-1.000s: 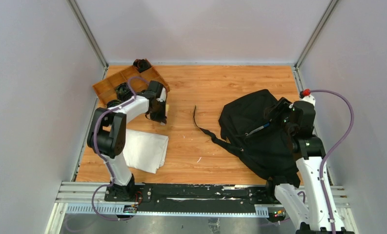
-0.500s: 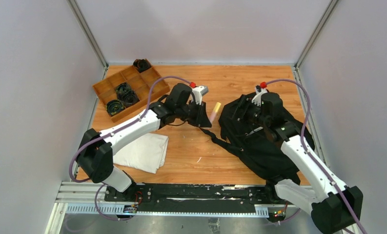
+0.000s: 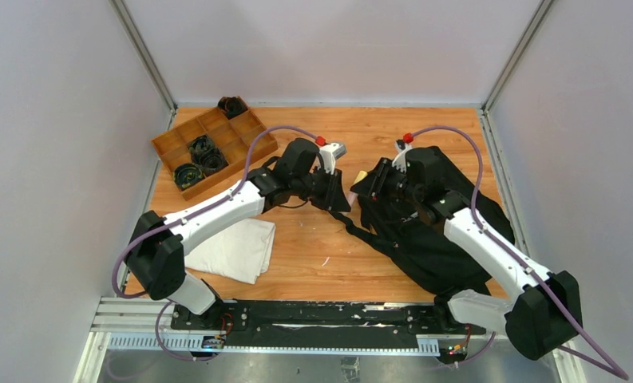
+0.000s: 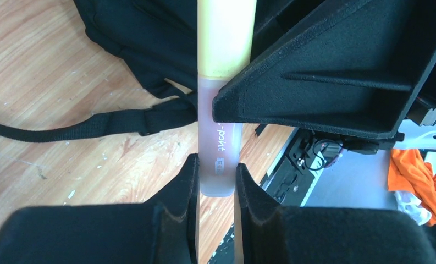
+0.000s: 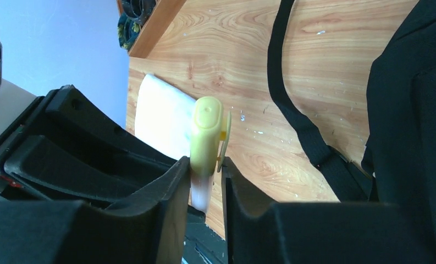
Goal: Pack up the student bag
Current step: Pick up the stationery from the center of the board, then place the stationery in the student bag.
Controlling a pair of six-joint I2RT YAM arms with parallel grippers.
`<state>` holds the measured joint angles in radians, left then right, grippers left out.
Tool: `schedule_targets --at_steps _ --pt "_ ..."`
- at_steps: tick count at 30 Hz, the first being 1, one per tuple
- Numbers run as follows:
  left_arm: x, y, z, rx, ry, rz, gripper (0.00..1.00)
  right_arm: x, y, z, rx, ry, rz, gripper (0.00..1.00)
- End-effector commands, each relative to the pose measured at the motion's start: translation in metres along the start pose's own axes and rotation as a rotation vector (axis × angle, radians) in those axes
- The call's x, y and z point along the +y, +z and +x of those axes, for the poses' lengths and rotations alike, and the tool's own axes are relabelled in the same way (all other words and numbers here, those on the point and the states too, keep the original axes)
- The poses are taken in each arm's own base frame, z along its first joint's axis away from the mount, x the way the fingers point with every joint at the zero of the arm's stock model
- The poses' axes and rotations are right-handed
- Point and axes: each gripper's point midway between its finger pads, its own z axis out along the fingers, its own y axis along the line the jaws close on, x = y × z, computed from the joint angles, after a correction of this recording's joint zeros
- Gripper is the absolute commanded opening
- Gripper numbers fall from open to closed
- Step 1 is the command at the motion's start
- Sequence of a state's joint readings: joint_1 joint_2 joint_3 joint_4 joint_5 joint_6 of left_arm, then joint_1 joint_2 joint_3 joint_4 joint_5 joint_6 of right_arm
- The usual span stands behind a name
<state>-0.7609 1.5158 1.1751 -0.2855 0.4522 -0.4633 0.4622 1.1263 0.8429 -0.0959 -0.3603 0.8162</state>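
The student bag (image 3: pixel 449 231) is a black backpack lying on the right of the table, with a strap (image 3: pixel 341 215) trailing left. My left gripper (image 3: pixel 346 194) is shut on the frosted pink body of a yellow-capped highlighter (image 3: pixel 359 177), held just left of the bag. In the left wrist view the highlighter (image 4: pixel 220 159) sits between the jaws of the left gripper (image 4: pixel 216 179), above the strap (image 4: pixel 94 129) and the bag (image 4: pixel 144 33). My right gripper (image 3: pixel 374 182) meets it from the bag side. In the right wrist view the right gripper (image 5: pixel 205 170) closes on the yellow cap (image 5: pixel 207 132).
A brown wooden compartment tray (image 3: pixel 241 132) holding black coiled items (image 3: pixel 201 152) stands at the back left. A folded white cloth (image 3: pixel 237 247) lies at the front left and also shows in the right wrist view (image 5: pixel 160 115). Grey walls enclose the table.
My left arm swung from beside the tray to the bag, carrying the highlighter. My right arm moved left off the bag and its jaws came around the highlighter's cap.
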Motion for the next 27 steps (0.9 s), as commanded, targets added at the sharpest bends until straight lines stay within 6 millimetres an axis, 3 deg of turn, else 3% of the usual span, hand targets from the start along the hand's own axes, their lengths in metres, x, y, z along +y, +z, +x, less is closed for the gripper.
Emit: schedule_targets --at_steps 1,3,4,5,6,7,8,11,13,15,21,27 --pt "-0.013 -0.005 -0.008 -0.01 0.044 0.017 0.0 0.016 0.005 -0.001 0.012 -0.013 -0.069 0.24" --pt "-0.013 -0.004 -0.009 -0.011 0.043 0.012 0.0 0.016 0.004 0.0 0.018 -0.006 -0.068 0.02" --pt "-0.013 -0.003 -0.01 -0.015 0.039 0.004 0.06 0.015 0.001 -0.001 0.011 -0.007 -0.062 0.0" --pt "-0.011 -0.003 -0.012 -0.021 0.034 -0.011 0.24 0.012 -0.004 -0.004 -0.003 -0.007 -0.049 0.0" --pt "-0.01 -0.003 -0.013 -0.024 0.032 -0.022 0.5 0.005 -0.012 -0.008 -0.022 -0.006 -0.021 0.0" --pt "-0.01 -0.004 -0.015 -0.025 0.031 -0.027 0.67 -0.006 -0.023 -0.014 -0.051 -0.003 0.024 0.0" --pt "-0.011 -0.004 -0.016 -0.025 0.032 -0.03 0.76 -0.021 -0.038 -0.023 -0.093 0.004 0.085 0.0" --pt "-0.01 -0.004 -0.022 -0.032 0.046 -0.055 0.79 -0.087 -0.104 -0.047 -0.314 0.031 0.395 0.0" --pt "-0.007 -0.001 -0.024 -0.036 0.046 -0.077 0.78 -0.117 -0.146 -0.049 -0.443 0.056 0.549 0.0" --pt "-0.01 0.003 -0.027 -0.043 0.041 -0.066 0.77 -0.139 -0.169 -0.044 -0.534 0.1 0.632 0.0" --pt "-0.017 0.01 -0.031 -0.041 0.019 -0.045 0.77 -0.158 -0.18 -0.041 -0.663 0.199 0.665 0.0" --pt "-0.016 0.012 -0.028 -0.047 -0.014 -0.039 0.79 -0.17 -0.17 -0.047 -0.743 0.25 0.634 0.0"
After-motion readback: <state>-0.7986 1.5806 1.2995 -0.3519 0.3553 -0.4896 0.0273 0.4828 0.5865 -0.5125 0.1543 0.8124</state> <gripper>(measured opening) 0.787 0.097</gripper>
